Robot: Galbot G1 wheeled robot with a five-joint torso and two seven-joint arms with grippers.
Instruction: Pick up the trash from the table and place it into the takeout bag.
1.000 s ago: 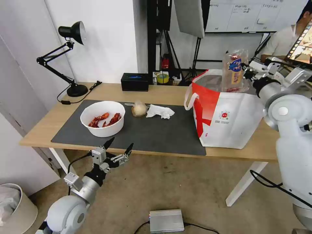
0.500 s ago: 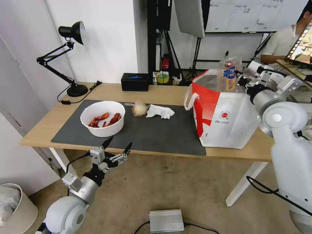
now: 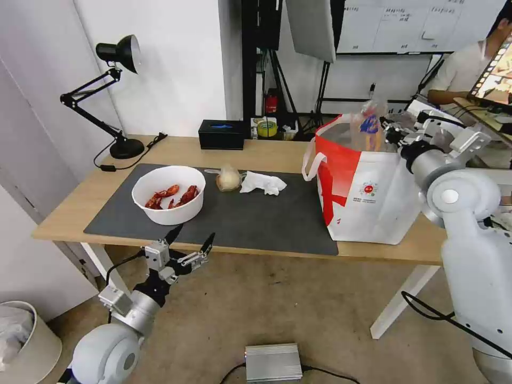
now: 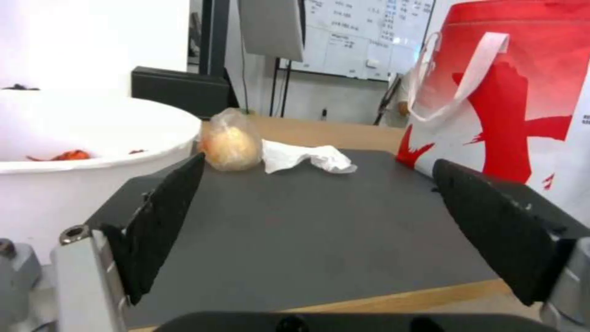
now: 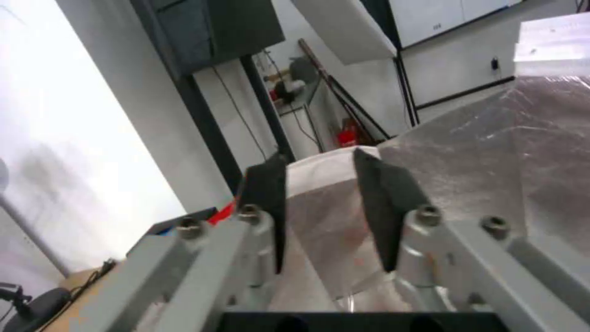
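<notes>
Over the takeout bag (image 3: pixel 373 197), your right end effector (image 3: pixel 385 132) releases the clear plastic tray (image 3: pixel 366 128) above the foil mouth. Beside the bag lie the tissue (image 3: pixel 262 183), lump bag (image 3: pixel 228 178) and crayfish bowl (image 3: pixel 168 194); your left end effector (image 3: pixel 191 242) hangs spread wide just off the near table (image 3: pixel 266 152) edge.

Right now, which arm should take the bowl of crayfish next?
The left, probably. The left gripper hangs open just off the table's near edge, right in front of the bowl. The right gripper is over the takeout bag, letting go of the clear tray.
</notes>
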